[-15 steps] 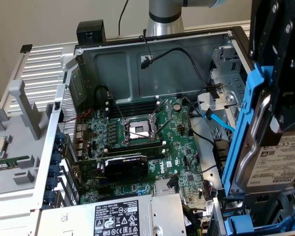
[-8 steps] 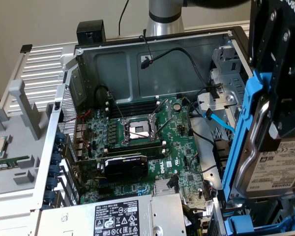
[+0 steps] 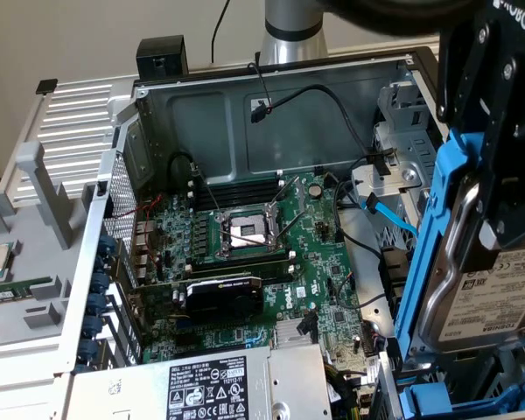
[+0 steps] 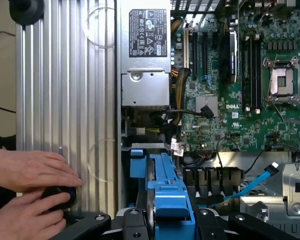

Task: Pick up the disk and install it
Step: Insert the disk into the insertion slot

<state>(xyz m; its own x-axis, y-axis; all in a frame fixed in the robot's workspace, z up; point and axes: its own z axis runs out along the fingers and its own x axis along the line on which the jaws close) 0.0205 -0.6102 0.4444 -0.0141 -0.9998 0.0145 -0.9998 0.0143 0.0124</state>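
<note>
Blue-framed disk (image 3: 468, 306) clamped in pincer (image 4: 170, 222); label (image 3: 512, 289) cut off, exterior view's right.

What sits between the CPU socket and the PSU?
A black card lies across the board between socket and PSU, clearest in the exterior view.

The arm (image 3: 290, 31) from here is a smooth silver-grey metal tube, widening at its base. The gripper (image 3: 499, 166) is matte black and blocky, with white capital lettering near its upper edge, and its jointed black fingers (image 4: 134, 222) carry round pivot screws
</note>
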